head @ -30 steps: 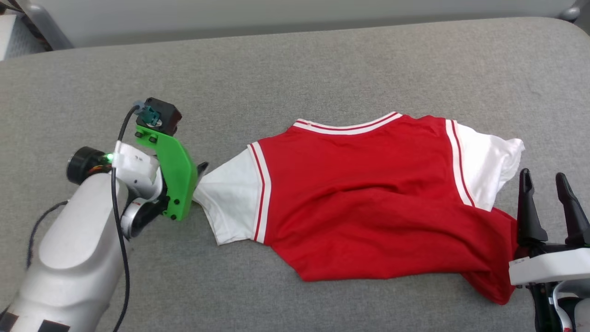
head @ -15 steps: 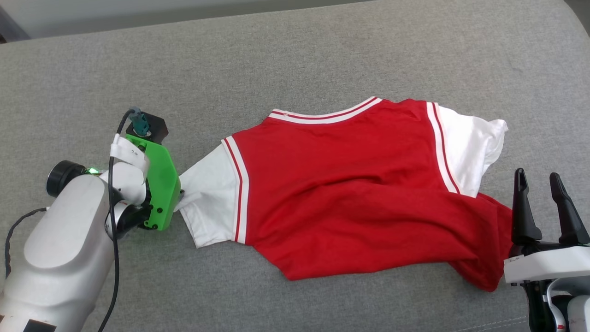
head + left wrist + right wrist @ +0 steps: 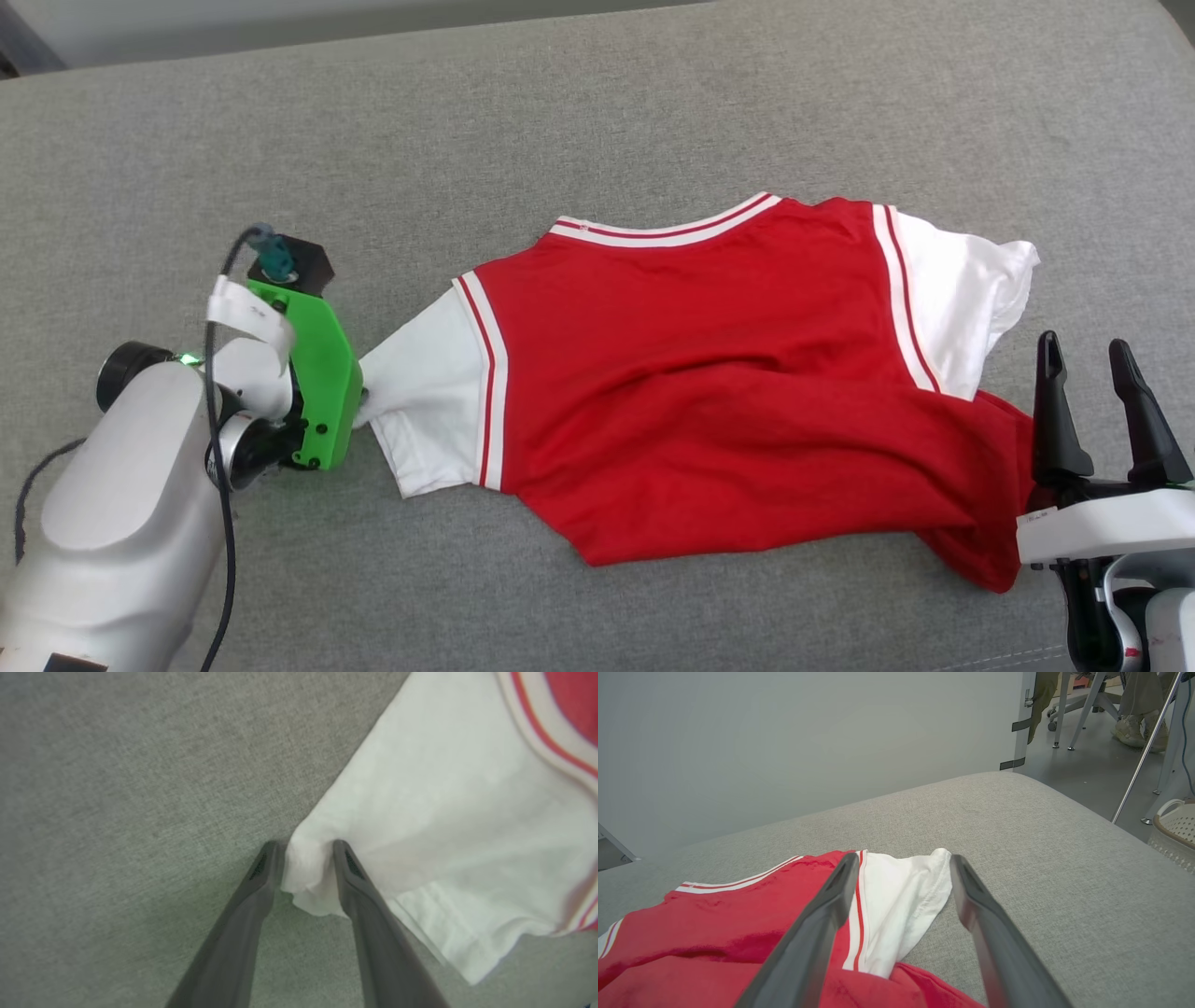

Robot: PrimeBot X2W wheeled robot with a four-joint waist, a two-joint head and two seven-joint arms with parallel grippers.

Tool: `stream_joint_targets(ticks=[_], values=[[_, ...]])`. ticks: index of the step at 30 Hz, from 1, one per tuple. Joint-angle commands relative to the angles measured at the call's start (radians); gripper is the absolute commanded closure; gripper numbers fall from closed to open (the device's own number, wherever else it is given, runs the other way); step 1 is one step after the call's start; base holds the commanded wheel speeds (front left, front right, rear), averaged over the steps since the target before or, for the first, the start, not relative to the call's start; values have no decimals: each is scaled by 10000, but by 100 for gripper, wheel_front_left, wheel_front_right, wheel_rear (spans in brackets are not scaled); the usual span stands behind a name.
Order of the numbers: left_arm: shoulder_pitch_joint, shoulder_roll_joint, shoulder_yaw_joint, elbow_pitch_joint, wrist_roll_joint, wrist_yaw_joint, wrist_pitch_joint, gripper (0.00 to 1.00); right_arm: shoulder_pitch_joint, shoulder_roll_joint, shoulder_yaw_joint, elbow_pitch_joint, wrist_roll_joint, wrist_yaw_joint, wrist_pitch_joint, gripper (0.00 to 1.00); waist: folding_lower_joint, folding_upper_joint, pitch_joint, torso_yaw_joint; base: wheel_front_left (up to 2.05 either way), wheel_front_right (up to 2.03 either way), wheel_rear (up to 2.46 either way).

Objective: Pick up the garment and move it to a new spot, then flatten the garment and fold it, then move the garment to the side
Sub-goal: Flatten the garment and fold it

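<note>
The garment (image 3: 728, 392) is a red jersey with white sleeves and striped trim, lying spread on the grey padded surface (image 3: 597, 112), collar at the far side. My left gripper (image 3: 362, 403) is at the tip of the left white sleeve (image 3: 425, 411). In the left wrist view its fingers (image 3: 306, 851) stand a little apart, with the sleeve's bunched corner (image 3: 308, 877) between them and touching both. My right gripper (image 3: 1083, 345) stands open beside the garment's right end, empty. In the right wrist view its fingers (image 3: 901, 858) point over the right white sleeve (image 3: 901, 900).
The padded surface rounds off at its right edge (image 3: 1111, 826). Beyond it on the floor are a pale basket (image 3: 1176, 830), metal chair legs and a person's feet (image 3: 1129, 728). A plain wall (image 3: 784, 742) stands behind.
The head camera has dipped, shifting the whole picture. My left gripper has moved in onto the sleeve's tip, which now bunches at it. The right gripper has kept its place.
</note>
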Motion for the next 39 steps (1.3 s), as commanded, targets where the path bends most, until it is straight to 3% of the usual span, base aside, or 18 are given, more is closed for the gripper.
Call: stream_joint_targets(ticks=[1,12,16,17,25,29,34,39], values=[[571,-287,11,338,-264,127,-122,100,-189,-17,5,-20,-57,-7,-42,0,0,-1,-3,24,0,0,0],[527,-371,947,384,-452,252,-2700,100,6,-633,-77,31,-173,-7,764,0,0,-1,-965,453,0,0,0],[684,-532,1195,-266,-699,211,-3384,100,-53,-1274,158,-2,-122,-7,2104,0,0,-1,-1094,722,0,0,0],[910,-585,1350,-1112,-880,275,-3605,100,-361,-1898,300,-44,57,-7,3695,0,0,-1,-987,889,0,0,0],[1984,-479,1456,-3726,-1037,829,-3516,100,-1882,-2848,7,425,832,-7,8148,0,0,-1,-395,1371,0,0,0],[2434,-449,1423,-5072,-1130,1186,-3186,100,-2802,-3161,-201,987,702,-7,9738,0,0,-1,16,1642,0,0,0],[2639,-325,1390,-6195,-1073,1419,-2954,100,-3810,-3550,-212,1795,475,-7,10441,0,0,-1,520,1982,0,0,0],[2596,-303,1350,-6663,-965,1508,-2938,100,-4442,-3981,97,2724,199,-7,10381,0,0,-1,923,2279,0,0,0]])
